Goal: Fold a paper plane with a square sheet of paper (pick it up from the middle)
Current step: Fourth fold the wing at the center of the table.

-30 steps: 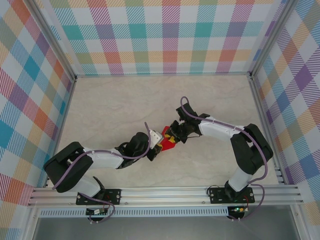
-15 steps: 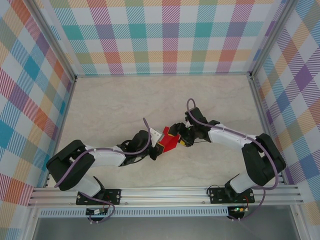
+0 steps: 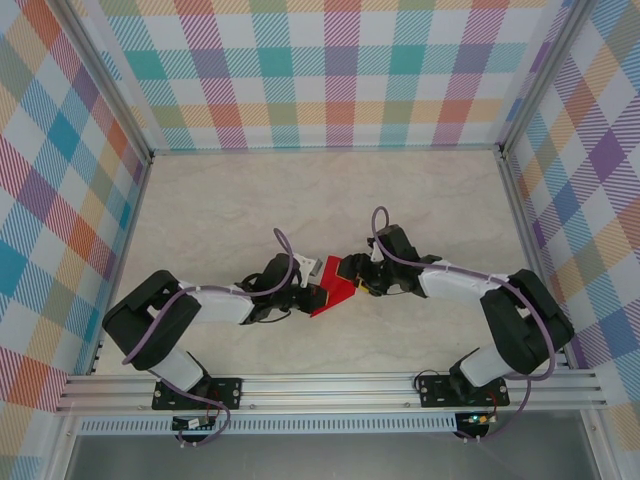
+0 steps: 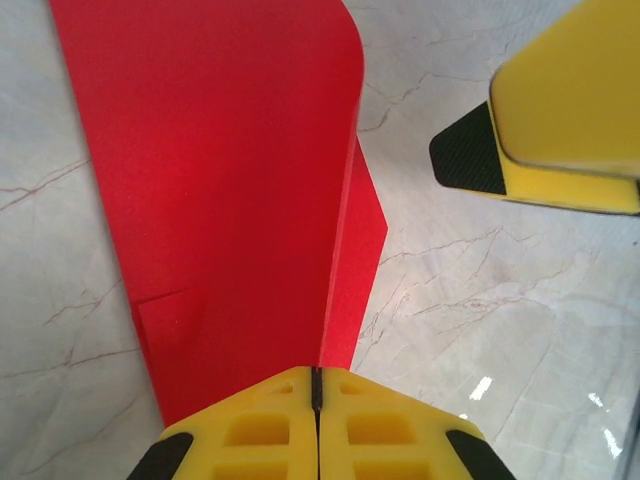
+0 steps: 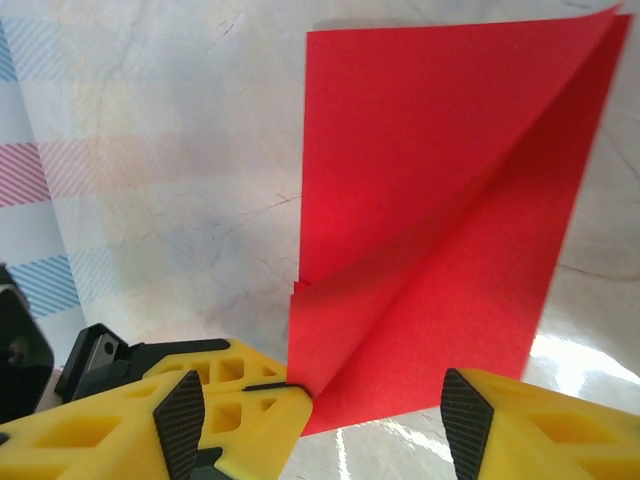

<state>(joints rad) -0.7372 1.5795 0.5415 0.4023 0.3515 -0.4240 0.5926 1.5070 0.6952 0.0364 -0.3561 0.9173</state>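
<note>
Though only part-folded, lies between both grippers at table [image 3: 220, 220] mid-front: paper [image 3: 334, 297], red, layered, one diagonal crease; resting or slightly lifted, cannot tell. Left gripper [image 4: 315, 382]: fingers pressed together, pinching paper's edge right at the fold line. Right gripper [image 5: 322, 402]: spread, one finger each side of the opposite edge, not gripping. Long axis roughly along the line joining the grippers, crease running from left gripper's side away to the far corner. Near both arms alike; held by left only. Next probably needs right closing on its edge or pressing the crease, so turns on fingers lining up with that fold. Risk: thin sheet buckling, slipping from pinch.
</note>
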